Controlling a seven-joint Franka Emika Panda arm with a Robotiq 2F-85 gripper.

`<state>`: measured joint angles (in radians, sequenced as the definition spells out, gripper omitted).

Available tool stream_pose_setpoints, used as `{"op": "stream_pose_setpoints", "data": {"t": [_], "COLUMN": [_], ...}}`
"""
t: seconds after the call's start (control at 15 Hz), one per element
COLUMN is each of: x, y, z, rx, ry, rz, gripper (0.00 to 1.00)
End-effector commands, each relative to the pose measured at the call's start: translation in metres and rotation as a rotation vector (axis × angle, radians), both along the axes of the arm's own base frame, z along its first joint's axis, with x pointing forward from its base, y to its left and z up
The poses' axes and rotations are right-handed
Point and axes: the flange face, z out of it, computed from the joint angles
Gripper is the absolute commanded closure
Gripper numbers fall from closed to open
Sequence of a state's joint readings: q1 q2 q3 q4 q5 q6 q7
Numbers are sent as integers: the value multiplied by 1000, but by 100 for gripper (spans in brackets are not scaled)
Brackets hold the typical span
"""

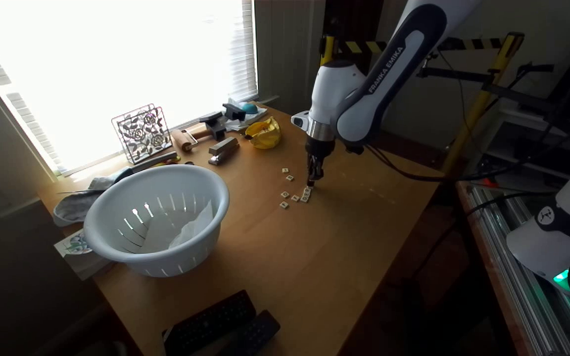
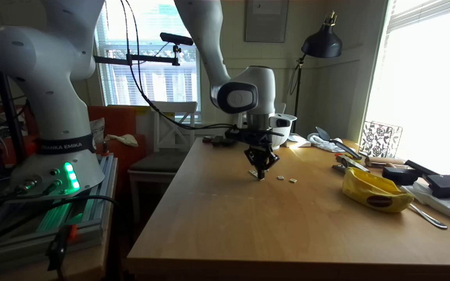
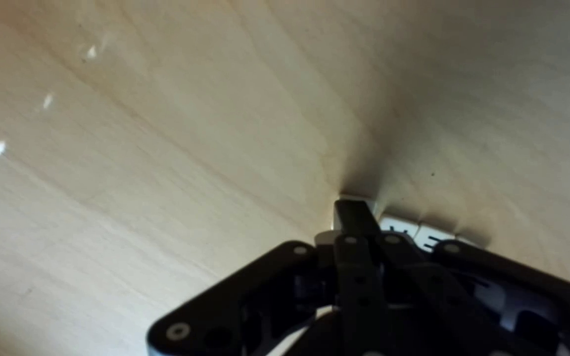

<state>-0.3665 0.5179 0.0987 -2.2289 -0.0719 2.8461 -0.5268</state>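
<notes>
My gripper (image 1: 310, 182) points straight down at the table, and it also shows low over the table in an exterior view (image 2: 261, 175). In the wrist view the dark fingers (image 3: 356, 210) are together, and their tip rests on or just over a small white tile (image 3: 370, 205), covering most of it. Right beside it lie a lettered tile (image 3: 398, 225) and a tile that looks like an E (image 3: 423, 234), in a short row partly hidden by the gripper. This row (image 1: 306, 195) shows in an exterior view, with several loose letter tiles (image 1: 285, 195) nearby.
A white colander (image 1: 176, 262) with paper inside stands on the table. A yellow pouch (image 1: 264, 134), a stapler (image 1: 223, 150), a rose-patterned metal holder (image 1: 141, 134) and a wooden roller (image 1: 183, 140) lie along the window side. Black remotes (image 1: 211, 321) lie at the near end.
</notes>
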Motion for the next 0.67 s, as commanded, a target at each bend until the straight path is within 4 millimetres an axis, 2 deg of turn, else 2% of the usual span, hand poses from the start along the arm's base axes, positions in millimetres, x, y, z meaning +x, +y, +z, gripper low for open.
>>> {"op": "stream_pose_setpoints", "data": {"t": [0.0,0.6], "x": [1,6], "y": [2,2], "z": [-6,-3], "rx": [25,25], "ry": [28,28], "rz": [-44,-95], "gripper": [100,100]}}
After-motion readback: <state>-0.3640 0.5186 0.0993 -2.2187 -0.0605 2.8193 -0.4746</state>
